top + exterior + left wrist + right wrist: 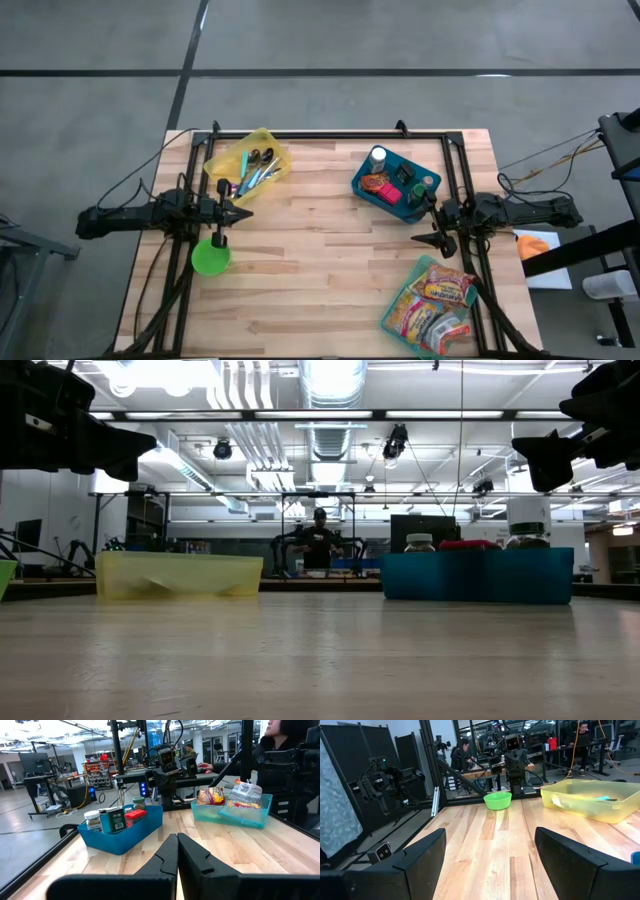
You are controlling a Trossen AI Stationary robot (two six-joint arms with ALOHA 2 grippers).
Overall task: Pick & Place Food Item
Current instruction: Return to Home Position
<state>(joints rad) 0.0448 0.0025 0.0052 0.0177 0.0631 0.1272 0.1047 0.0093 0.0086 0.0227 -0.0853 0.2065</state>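
Observation:
Food packets (440, 300) lie in a teal tray (400, 318) at the table's near right; the left wrist view shows them as packets (235, 795). Jars and cans (388, 180) stand in a blue bin (362, 186). My left gripper (243, 213) hovers shut and level over the table's left side, between a yellow bin (250, 165) and a green bowl (211, 257); its fingers (176, 851) meet. My right gripper (428, 222) hovers open and level at the right, between the blue bin and the teal tray, with nothing between its fingers (425, 852).
The yellow bin holds several utensils (258, 170). The green bowl (497, 800) stands near the left arm's base. Black frame rails (330, 135) run along the far edge and both sides. Bare wood (320, 250) lies between the arms. A person (280, 750) sits beyond the right side.

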